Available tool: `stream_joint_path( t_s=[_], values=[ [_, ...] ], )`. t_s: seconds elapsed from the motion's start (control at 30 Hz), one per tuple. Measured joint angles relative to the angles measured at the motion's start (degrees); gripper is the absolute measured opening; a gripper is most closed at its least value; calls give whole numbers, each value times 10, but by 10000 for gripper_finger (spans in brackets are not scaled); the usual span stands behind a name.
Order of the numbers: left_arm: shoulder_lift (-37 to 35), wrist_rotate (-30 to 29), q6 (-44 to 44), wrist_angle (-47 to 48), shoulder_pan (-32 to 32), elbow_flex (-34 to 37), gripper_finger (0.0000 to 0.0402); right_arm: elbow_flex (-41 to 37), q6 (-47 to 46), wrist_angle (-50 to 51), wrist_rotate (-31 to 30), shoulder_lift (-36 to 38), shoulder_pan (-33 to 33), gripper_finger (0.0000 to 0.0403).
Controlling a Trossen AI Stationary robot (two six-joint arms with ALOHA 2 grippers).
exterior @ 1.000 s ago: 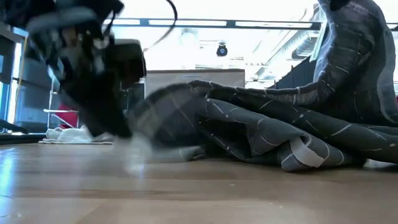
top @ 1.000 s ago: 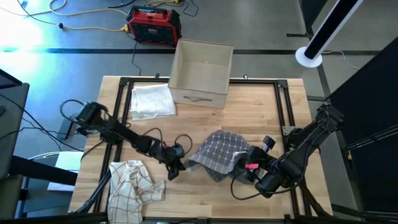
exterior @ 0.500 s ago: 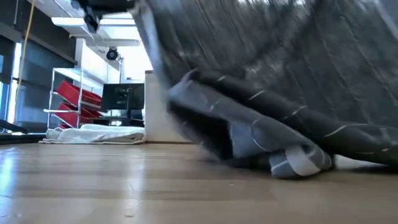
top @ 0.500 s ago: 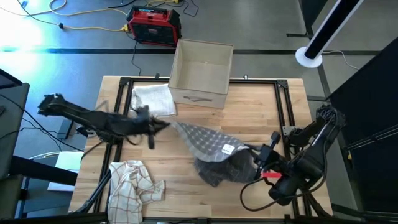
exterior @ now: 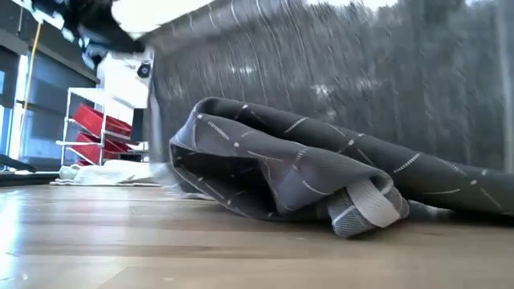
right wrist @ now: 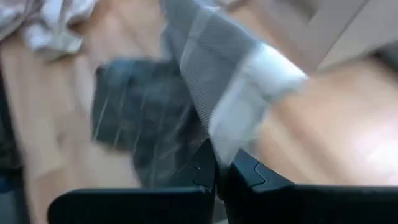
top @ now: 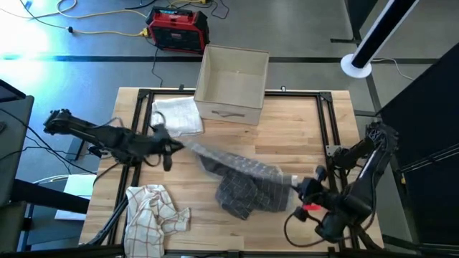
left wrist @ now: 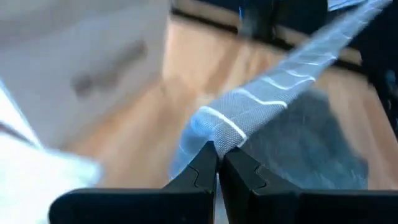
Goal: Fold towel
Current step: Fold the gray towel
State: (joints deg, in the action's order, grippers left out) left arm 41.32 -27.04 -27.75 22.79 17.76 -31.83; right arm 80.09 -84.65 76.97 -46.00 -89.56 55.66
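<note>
— Two grippers hold your grey checked towel (top: 240, 179) at once. The left gripper (top: 176, 146) pinches one corner over the table (top: 301, 136), just in front of the white folded cloth (top: 174, 115). The right gripper (top: 305, 188) pinches the opposite end, near the table's right front.

— And where does the towel sit between them?

— You see it stretched as a narrow band from the left gripper across to the right one, with the bulk sagging down and bunched on the table in the middle, nearer the front edge.

— What do the wrist views add?

— In the left wrist view your left gripper (left wrist: 217, 163) has its fingers pressed together on a hemmed towel (left wrist: 273, 87) edge. In the right wrist view the right gripper (right wrist: 222, 168) is clamped the same way on a pale hem of the towel (right wrist: 211, 68), and the heap lies on the wood beyond.

— And the low view?

— It shows you the folded lump of towel (exterior: 297, 172) resting on the table (exterior: 161, 249), with cloth raised behind it; the high view shows instead the cardboard box (top: 232, 82) at the back and a plaid cloth (top: 154, 211) at the left front.
</note>
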Motion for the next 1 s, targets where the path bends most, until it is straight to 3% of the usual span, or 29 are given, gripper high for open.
stream_joint_path(
  t_s=[0.2, 0.33, 0.5, 0.7, 1.0],
  values=[
    [98, 124, -54, -64, 0, 62, 0, -182, 11, -300, 35, -1, 11, 0],
    [157, 141, -61, -117, 0, 78, 0, -266, 12, -440, 63, -2, -19, 10],
    [195, 135, -46, -178, 0, 78, 0, -289, 52, -477, 131, -2, -64, 74],
    [207, 133, -35, -197, 0, 78, 0, -290, 175, -554, 140, -2, -94, 149],
    [207, 130, -24, -197, 0, 78, 0, -290, 292, -589, 192, -2, -127, 167]
  ],
)
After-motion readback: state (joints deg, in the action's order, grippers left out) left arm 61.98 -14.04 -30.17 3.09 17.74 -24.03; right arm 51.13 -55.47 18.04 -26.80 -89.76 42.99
